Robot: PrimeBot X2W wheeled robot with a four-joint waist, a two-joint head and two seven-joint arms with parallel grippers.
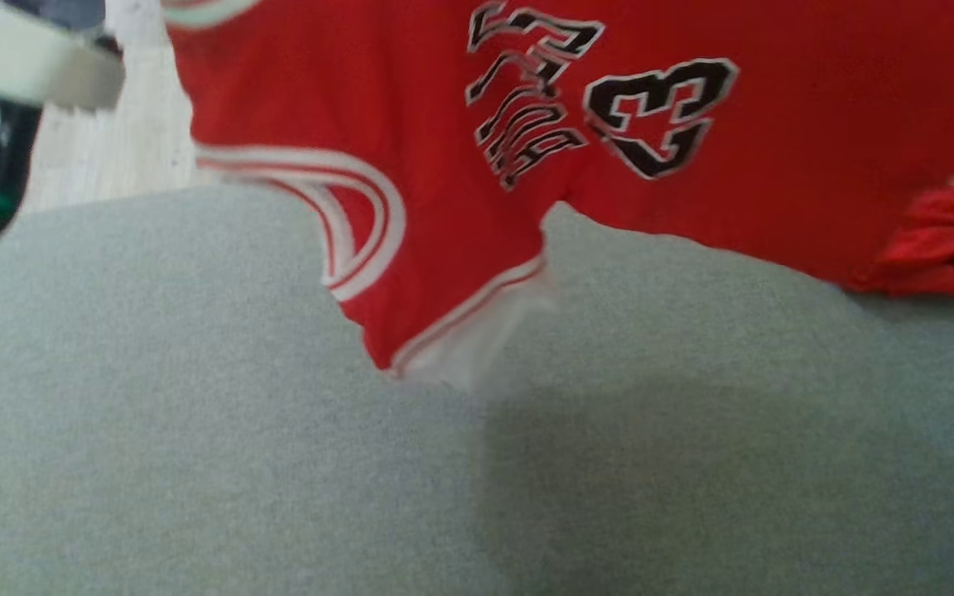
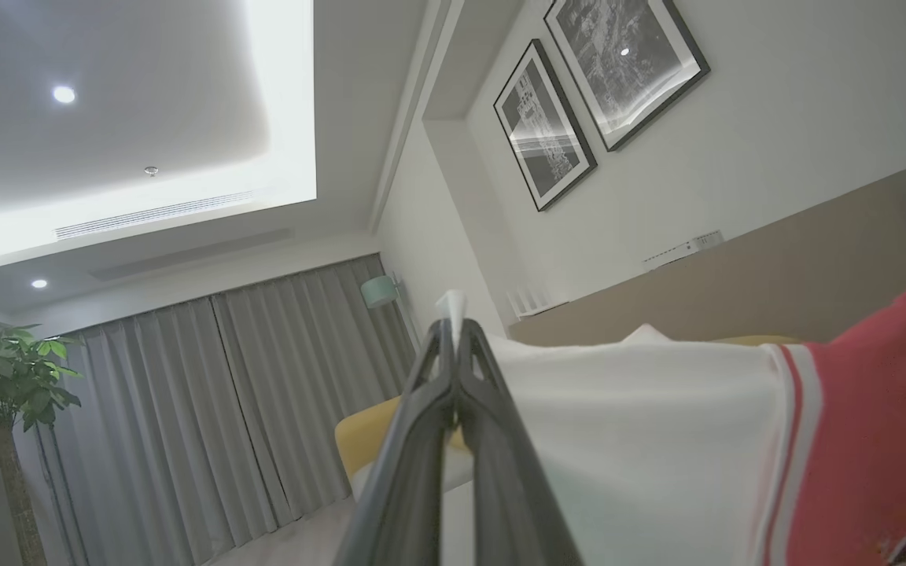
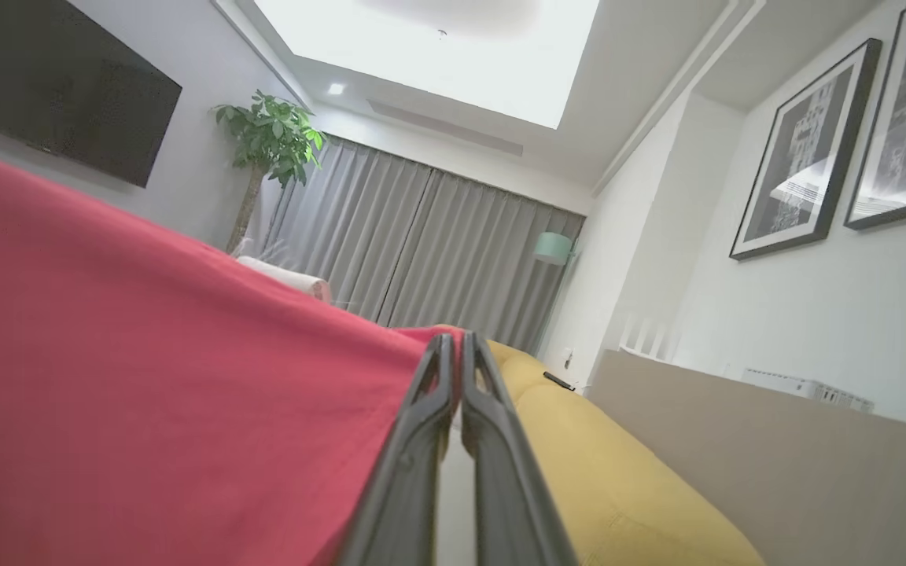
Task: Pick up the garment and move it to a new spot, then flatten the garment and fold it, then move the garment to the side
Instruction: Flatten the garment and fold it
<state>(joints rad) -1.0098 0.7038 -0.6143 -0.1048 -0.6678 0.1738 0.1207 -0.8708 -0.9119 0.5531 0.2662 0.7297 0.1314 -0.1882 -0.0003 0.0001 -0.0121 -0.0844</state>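
The garment (image 1: 411, 108) is a red short-sleeved jersey with white trim and a black "23". It hangs spread across the top of the head view, its lower corner drooping toward the grey cushion surface (image 1: 195, 463). In the left wrist view my left gripper (image 2: 453, 330) is shut on the garment's (image 2: 878, 440) white edge, with a tip of cloth poking out past the fingertips. In the right wrist view my right gripper (image 3: 453, 346) is shut on a red edge of the garment (image 3: 146, 377), which stretches away to the left. My left arm's pale forearm (image 1: 21, 58) crosses the head view's top left corner.
Pale wooden floor (image 1: 113, 141) lies beyond the grey surface's far left edge. A yellow sofa (image 3: 618, 472), a beige panel (image 3: 775, 440), grey curtains (image 3: 421, 244), a potted plant (image 2: 5, 377), framed pictures (image 2: 547, 126) and a wall screen (image 3: 52, 86) surround the spot.
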